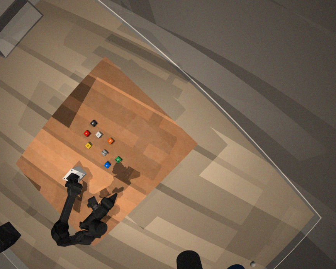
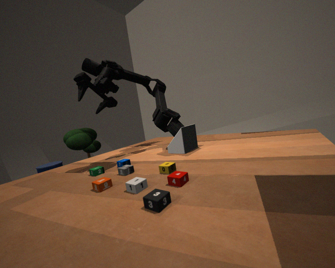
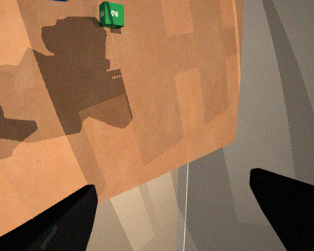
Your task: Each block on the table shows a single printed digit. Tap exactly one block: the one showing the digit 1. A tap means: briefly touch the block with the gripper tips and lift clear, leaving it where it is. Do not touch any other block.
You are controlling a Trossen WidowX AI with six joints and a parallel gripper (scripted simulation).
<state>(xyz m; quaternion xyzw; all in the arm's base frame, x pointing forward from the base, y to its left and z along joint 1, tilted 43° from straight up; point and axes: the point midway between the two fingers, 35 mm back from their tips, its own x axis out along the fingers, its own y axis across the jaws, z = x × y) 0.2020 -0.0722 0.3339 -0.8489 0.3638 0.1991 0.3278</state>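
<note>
The white block (image 1: 98,134) (image 2: 136,185) shows the digit 1 and sits flat on the table (image 1: 127,115) (image 2: 219,230) (image 3: 151,90), between the red, black and orange blocks. It is not in the wrist view. My gripper (image 2: 87,106) (image 3: 174,185) is open and empty, with its fingers wide apart. It hangs high above the table near its edge, away from the white block and beyond the green and blue blocks.
Around the white block sit a black 3 (image 1: 93,123) (image 2: 157,200), red 4 (image 1: 86,133) (image 2: 178,178), orange 9 (image 1: 110,140) (image 2: 101,183) and yellow 0 (image 1: 88,145) (image 2: 167,168). Grey (image 1: 104,152) (image 2: 125,170), green 2 (image 1: 118,159) (image 2: 96,171) (image 3: 112,14) and blue (image 1: 107,165) (image 2: 123,163) blocks lie nearer the arm. A wedge (image 2: 188,139) stands beyond.
</note>
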